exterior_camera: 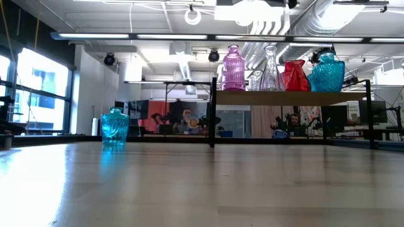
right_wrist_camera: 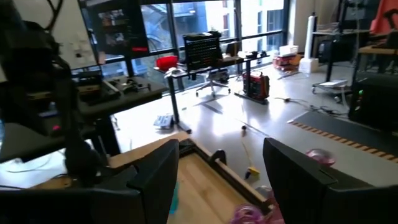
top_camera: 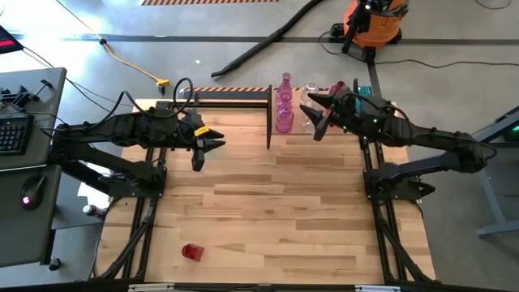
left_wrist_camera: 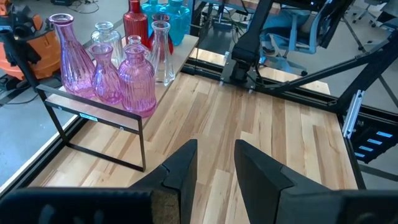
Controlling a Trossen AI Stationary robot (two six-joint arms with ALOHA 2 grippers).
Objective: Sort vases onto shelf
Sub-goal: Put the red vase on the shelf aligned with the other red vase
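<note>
A wooden table (top_camera: 268, 211) seen from above, with a dark robot arm reaching in from each side near the far edge.

The shelf (top_camera: 324, 122) stands at the table's far edge, toward the right corner, on black posts. Vases crowd its top. From the left wrist view, three pink vases (left_wrist_camera: 137, 79) stand at the shelf's near end, with clear vases (left_wrist_camera: 161, 53) just behind them, then a red vase (left_wrist_camera: 134, 22) and teal vases (left_wrist_camera: 168, 15) toward the far end. From the low view, a row shows on the shelf: pink, clear, red and teal.

The left gripper (top_camera: 204, 148) hangs over the table near the far left, well apart from the shelf. Its two fingers (left_wrist_camera: 183, 165) stand a little apart with nothing between them.

The right gripper (top_camera: 318, 113) hovers above the shelf, over the vases. Its fingers (right_wrist_camera: 158, 171) are about half open and hold nothing.

Two vases are off the shelf. A small red vase (top_camera: 191, 251) sits alone near the table's near edge, left of centre, well apart from both grippers. A squat teal vase (exterior_camera: 115, 128) stands upright on the table, to the left of the shelf in the low view.

Beyond the table, an orange shop vacuum (top_camera: 371, 24) with a black hose stands on the grey floor.
</note>
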